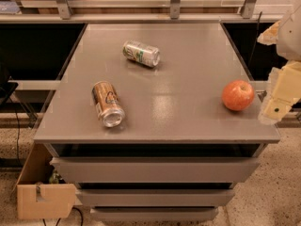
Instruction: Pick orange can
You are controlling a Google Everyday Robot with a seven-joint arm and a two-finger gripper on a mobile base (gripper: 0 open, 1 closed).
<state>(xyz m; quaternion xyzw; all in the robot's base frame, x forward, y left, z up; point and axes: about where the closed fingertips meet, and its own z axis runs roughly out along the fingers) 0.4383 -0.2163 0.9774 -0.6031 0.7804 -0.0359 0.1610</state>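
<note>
The orange can (107, 103) lies on its side on the grey cabinet top (188, 79), left of centre, its silver end facing the front edge. It is coppery with a dark logo. My gripper (281, 100) is at the far right edge of the view, beside the cabinet's right side and just right of the apple, far from the can and holding nothing.
A silver-white can with green markings (141, 53) lies on its side further back. A red-orange apple (238, 95) sits near the right edge. Drawers (155, 169) front the cabinet. A cardboard box (44, 199) stands on the floor at lower left.
</note>
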